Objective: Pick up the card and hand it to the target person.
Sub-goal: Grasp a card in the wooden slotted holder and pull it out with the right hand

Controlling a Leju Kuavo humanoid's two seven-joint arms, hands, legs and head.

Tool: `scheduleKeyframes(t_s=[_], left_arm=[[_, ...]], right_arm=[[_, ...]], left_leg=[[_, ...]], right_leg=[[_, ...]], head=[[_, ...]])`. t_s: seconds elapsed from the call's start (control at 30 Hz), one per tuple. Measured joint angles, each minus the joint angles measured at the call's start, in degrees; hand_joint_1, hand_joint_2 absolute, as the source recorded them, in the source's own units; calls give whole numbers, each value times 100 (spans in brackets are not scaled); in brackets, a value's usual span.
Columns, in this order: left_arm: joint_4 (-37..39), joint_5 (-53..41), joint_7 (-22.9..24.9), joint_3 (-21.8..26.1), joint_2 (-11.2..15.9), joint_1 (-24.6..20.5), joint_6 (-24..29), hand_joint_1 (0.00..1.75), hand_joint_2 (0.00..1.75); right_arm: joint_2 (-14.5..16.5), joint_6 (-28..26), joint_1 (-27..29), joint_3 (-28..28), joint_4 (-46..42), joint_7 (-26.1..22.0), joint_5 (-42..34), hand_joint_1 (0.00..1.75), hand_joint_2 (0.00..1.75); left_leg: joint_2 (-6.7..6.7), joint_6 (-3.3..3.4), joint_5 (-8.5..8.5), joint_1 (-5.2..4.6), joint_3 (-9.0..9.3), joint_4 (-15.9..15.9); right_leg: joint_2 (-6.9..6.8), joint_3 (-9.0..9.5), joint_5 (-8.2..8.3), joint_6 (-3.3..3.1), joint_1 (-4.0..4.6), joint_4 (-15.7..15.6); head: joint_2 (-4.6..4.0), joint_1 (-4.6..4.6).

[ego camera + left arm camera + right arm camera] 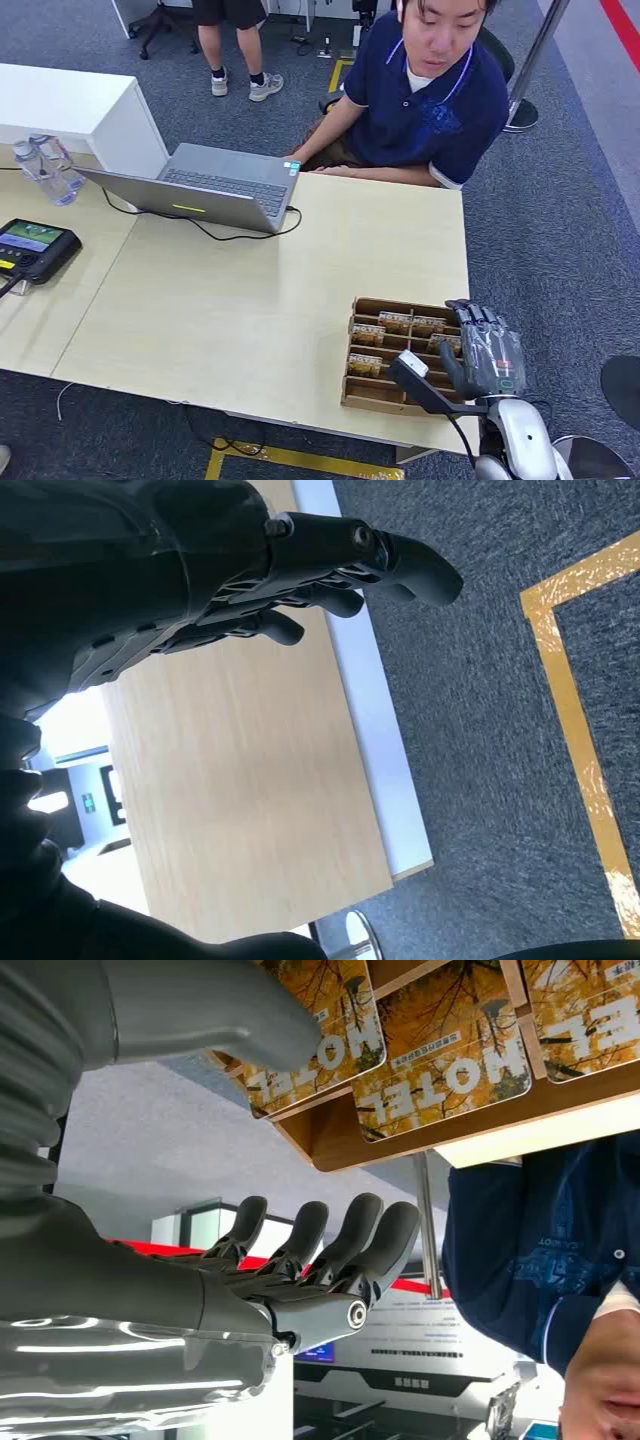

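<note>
Cards [395,322] sit upright in the slots of a wooden tray [362,395] at the near right corner of the bench [249,300]; in the right wrist view they read "HOTEL" over a yellow-leaf print [441,1055]. Right hand [487,350] is over the tray's right end, fingers [355,1235] spread apart and holding nothing, thumb [226,1025] right beside the edge of one card; cannot tell if it touches. A dark cable with a small white-topped module [413,365] runs from the right wrist over the tray's front rows.

Left hand [226,570] hangs off the bench edge over grey carpet, fingers loosely extended and apart, nothing in them.

Target person [426,95] in a navy polo sits at the far side of the bench, beyond the tray, forearm on the bench edge. Open laptop [219,190] is far-left of the tray, its cable trailing on the bench. Further left of it are plastic bottles [47,168] and a dark handheld screen [34,247]. A second person's legs [238,50] are visible well behind the bench.
</note>
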Motion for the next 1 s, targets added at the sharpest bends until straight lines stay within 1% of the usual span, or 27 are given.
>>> scheduleKeyframes(t_s=[0.23,0.37,0.47,0.53,0.6,0.8,0.9,1.0], left_arm=[[0,2,2,0,0,0,0,0,175],[0,1,4,0,0,0,-1,0,175],[0,2,4,0,0,0,-1,0,175],[0,1,5,0,0,0,-1,0,175],[0,2,5,0,0,0,-1,0,175],[0,0,5,0,0,0,-1,0,175],[0,0,6,0,0,0,-1,0,175],[0,-3,7,0,0,0,-1,0,175]], right_arm=[[1,0,-8,-2,0,-4,-1,62,175],[23,1,-12,-6,0,-4,-2,61,175],[42,7,-12,-9,0,-4,-2,69,175],[48,14,-13,-9,0,-4,-2,80,175],[48,19,-14,-10,0,-4,-3,86,175],[48,32,-15,-13,0,-7,-14,82,175],[48,31,-15,-15,0,-11,-15,89,175],[49,30,-13,-40,0,-13,-16,101,175]], left_leg=[[0,0,0,0,0,0],[0,0,0,0,0,0],[0,0,0,0,0,0],[0,0,0,0,0,0],[0,0,0,0,0,0],[0,0,0,0,0,0],[0,0,0,0,0,0],[0,0,0,0,1,0]], right_leg=[[0,0,0,0,0,0],[0,0,0,0,0,0],[0,0,0,0,0,0],[0,0,0,0,0,0],[0,0,0,0,0,0],[0,0,0,0,0,0],[0,0,0,0,0,0],[0,0,0,0,0,0]], head=[[0,0],[0,0],[0,0],[0,0],[0,0],[0,0],[0,0],[0,0]])
